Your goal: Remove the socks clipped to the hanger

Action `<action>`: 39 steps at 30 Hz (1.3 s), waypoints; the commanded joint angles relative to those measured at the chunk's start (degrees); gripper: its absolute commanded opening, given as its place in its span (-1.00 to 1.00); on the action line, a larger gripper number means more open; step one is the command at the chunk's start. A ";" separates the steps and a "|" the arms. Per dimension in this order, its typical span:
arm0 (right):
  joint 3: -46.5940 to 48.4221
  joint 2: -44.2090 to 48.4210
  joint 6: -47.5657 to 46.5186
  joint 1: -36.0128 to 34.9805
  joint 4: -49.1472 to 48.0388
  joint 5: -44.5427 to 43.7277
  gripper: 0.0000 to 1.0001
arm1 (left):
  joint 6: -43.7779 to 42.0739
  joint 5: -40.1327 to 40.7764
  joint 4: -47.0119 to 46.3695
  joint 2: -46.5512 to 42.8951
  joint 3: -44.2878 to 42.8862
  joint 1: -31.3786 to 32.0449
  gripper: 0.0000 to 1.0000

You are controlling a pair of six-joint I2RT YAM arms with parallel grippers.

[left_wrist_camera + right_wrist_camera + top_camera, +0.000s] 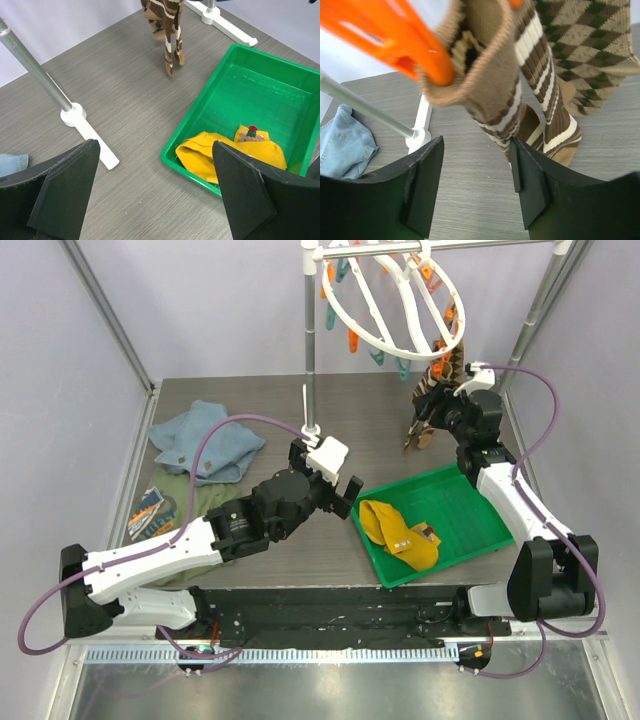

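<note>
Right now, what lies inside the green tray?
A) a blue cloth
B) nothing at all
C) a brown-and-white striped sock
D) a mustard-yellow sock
D: a mustard-yellow sock lies in the green tray, while the striped sock hangs from an orange clip.

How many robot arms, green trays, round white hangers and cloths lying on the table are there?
Robot arms: 2, the left arm and the right arm
Green tray: 1
White round hanger: 1
Cloths: 2, the blue cloth and the olive-green cloth
Total: 6
</note>
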State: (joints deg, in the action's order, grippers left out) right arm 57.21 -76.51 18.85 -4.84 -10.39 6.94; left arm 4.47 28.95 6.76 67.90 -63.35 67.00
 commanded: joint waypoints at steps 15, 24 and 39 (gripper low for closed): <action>1.32 2.05 7.16 0.10 -2.19 1.93 -0.98 | 1.42 -1.53 -0.96 -1.19 -0.54 0.23 1.00; 4.05 10.32 9.10 -0.17 5.82 5.97 -0.98 | 1.86 -2.05 -1.14 -0.67 -0.19 0.23 0.99; 7.92 18.85 18.76 -1.75 12.06 17.40 -0.98 | 4.41 -2.58 2.02 8.65 -10.91 -1.26 0.99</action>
State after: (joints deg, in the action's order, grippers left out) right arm 61.82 -60.60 33.26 -6.04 2.52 19.66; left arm 7.27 27.33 8.73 73.89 -68.23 66.52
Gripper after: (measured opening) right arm 0.042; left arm 0.996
